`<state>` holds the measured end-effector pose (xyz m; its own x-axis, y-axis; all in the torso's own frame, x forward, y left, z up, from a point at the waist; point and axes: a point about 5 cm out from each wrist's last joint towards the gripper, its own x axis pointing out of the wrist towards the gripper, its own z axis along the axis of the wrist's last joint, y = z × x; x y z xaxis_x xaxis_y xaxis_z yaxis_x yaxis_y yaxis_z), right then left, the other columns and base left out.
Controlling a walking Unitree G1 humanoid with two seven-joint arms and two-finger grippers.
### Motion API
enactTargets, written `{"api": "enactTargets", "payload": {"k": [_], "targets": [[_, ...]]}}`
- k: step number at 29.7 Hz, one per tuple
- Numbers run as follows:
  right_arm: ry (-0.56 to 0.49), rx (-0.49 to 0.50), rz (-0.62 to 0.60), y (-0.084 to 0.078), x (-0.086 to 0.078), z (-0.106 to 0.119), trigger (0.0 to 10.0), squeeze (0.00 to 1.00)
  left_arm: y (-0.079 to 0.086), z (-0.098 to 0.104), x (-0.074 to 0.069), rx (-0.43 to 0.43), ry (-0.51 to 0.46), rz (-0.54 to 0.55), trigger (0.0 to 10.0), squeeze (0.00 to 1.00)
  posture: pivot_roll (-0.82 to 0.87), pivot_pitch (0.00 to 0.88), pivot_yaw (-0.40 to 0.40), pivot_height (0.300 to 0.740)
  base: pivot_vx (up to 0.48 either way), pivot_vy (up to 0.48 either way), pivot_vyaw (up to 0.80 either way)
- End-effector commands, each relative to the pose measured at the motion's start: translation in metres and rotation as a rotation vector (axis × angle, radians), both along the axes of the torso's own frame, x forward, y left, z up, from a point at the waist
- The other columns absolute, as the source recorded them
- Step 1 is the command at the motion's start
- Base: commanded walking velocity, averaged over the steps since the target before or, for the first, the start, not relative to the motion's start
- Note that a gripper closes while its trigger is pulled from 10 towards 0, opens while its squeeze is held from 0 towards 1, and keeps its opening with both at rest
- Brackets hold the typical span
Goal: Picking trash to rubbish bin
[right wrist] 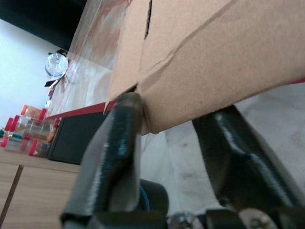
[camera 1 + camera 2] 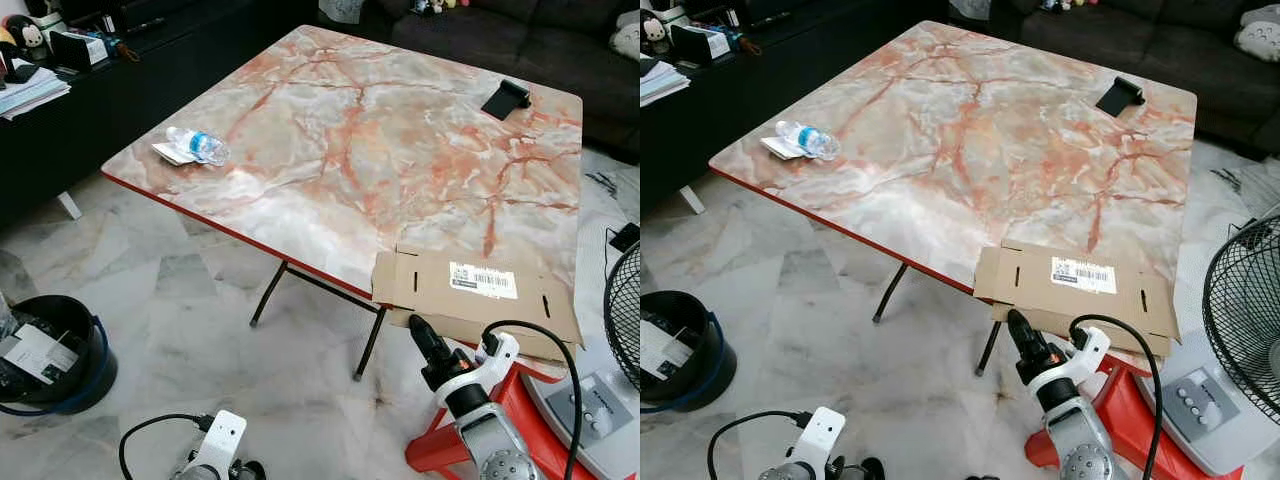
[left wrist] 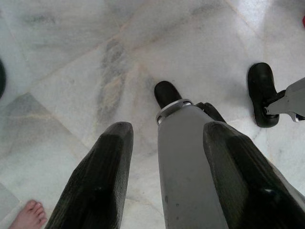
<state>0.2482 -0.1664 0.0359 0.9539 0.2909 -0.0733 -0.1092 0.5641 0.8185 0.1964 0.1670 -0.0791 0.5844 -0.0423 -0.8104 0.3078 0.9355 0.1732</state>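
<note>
- The flattened cardboard (image 2: 480, 295) lies on the table (image 2: 360, 140), overhanging its near edge
- The right gripper (image 1: 167, 124) is at that overhanging edge, fingers spread wide, one finger (image 1: 121, 133) touching the cardboard
- The left gripper (image 3: 164, 176) hangs low beside the table over the floor (image 3: 71, 71), fingers apart
- The bin (image 2: 60, 350) stands on the floor left of the table; a bottle (image 2: 197, 145) lies at the table's left edge

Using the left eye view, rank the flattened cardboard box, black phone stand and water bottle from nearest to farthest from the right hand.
1. Flattened cardboard box, just above the right hand, on the table's near edge.
2. Water bottle, far left side.
3. Black phone stand, far right corner.
</note>
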Motion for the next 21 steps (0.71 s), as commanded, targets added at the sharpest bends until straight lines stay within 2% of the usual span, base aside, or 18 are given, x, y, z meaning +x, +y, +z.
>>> {"api": "enactTargets", "payload": {"k": [1, 10, 21], "targets": [[-0.127, -0.004, -0.039, -0.009, 0.011, 0.026, 0.0, 0.0, -0.002, -0.007, -0.014, -0.013, 0.054, 0.016, 10.0, 0.0, 0.03, 0.131, -0.082, 0.74, 0.0, 0.0, 0.0], [-0.168, 0.006, -0.012, -0.011, 0.005, 0.027, 0.0, 0.0, -0.003, -0.008, -0.014, -0.014, 0.054, 0.015, 10.0, 0.0, 0.03, 0.132, -0.081, 0.74, 0.0, 0.0, 0.0], [-0.268, 0.063, 0.098, -0.001, -0.004, 0.039, 0.0, 0.0, -0.002, -0.008, -0.014, -0.014, 0.048, 0.021, 10.0, 0.0, 0.03, 0.135, -0.078, 0.74, 0.0, 0.0, 0.0]]}}
